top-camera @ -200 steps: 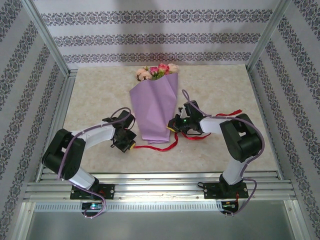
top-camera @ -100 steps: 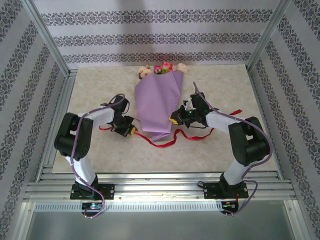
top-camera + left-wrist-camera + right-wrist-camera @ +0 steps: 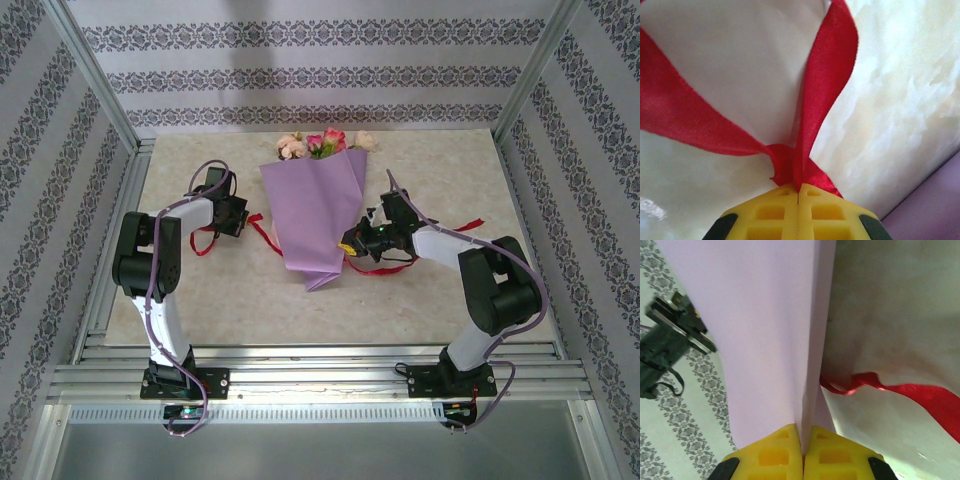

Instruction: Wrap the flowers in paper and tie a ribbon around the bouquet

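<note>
Since half a second earlier, the left gripper has been drawn away from the lower tip of the bouquet, a long cone of lilac-purple paper holding pink and magenta artificial roses. It is now placed well out to the left of the cone's middle. The slack loop of narrow bright red ribbon, once lying below the tip, has been pulled in against the cone.

In the left wrist view, the left gripper is seen clamped on the ribbon, its yellow pads pressed together with two red strands fanning out from them. In the right wrist view, the right gripper is closed on a folded edge of the paper at the bouquet's right side. More ribbon trails off to the right of that edge. The bouquet is laid on the beige marble-patterned tabletop, roses at its far end.
</note>
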Controlling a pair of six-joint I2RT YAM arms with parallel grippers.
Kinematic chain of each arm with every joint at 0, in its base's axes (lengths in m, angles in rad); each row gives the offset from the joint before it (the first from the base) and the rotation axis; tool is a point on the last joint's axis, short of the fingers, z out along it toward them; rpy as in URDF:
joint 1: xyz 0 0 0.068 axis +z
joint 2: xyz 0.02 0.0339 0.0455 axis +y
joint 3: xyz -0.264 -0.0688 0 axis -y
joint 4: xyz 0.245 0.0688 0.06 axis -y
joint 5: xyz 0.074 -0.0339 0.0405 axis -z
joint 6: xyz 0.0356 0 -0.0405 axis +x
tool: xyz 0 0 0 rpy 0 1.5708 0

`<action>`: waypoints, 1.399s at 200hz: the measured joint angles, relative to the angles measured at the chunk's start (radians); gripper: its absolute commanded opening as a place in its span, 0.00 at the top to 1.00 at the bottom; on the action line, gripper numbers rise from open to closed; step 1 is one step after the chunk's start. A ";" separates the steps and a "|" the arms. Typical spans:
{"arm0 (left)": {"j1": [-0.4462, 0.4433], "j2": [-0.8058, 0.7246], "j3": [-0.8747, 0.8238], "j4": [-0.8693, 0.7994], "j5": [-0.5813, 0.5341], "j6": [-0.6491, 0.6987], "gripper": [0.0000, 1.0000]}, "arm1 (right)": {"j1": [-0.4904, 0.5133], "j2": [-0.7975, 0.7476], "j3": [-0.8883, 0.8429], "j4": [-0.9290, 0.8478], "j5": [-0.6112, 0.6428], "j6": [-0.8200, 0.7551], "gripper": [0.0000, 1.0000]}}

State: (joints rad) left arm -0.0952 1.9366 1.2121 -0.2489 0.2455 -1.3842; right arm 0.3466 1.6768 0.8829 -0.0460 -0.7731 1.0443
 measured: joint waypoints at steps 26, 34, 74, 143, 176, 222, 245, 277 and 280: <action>-0.001 -0.002 -0.013 0.006 0.001 0.000 1.00 | 0.020 0.000 -0.030 -0.062 0.028 -0.025 0.70; 0.000 -0.007 -0.024 0.006 0.001 -0.002 1.00 | 0.024 -0.001 -0.031 -0.090 0.045 -0.041 0.61; -0.001 -0.121 -0.118 -0.031 -0.019 -0.015 1.00 | 0.021 -0.107 -0.007 -0.274 0.213 -0.079 0.45; 0.023 -0.217 -0.175 -0.084 -0.041 -0.031 1.00 | -0.109 -0.152 -0.057 -0.402 0.393 0.026 0.42; 0.048 -0.153 -0.138 -0.087 -0.037 -0.010 1.00 | -0.126 -0.047 -0.050 -0.416 0.406 0.102 0.55; 0.069 -0.051 -0.034 -0.057 -0.018 0.031 1.00 | -0.171 0.039 0.049 -0.551 0.393 0.124 1.00; 0.072 -0.016 0.039 -0.035 0.002 0.047 1.00 | -0.177 0.093 0.125 -0.629 0.398 0.100 1.00; 0.071 -0.007 0.079 -0.022 0.032 0.049 1.00 | -0.213 0.145 0.220 -0.569 0.470 0.070 1.00; 0.071 -0.007 0.079 -0.022 0.035 0.049 1.00 | -0.220 0.149 0.230 -0.551 0.479 0.068 1.00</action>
State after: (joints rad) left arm -0.0238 1.9293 1.2911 -0.2707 0.2810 -1.3350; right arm 0.1265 1.8256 1.1133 -0.5972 -0.2943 1.1122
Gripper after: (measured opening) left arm 0.045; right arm 0.056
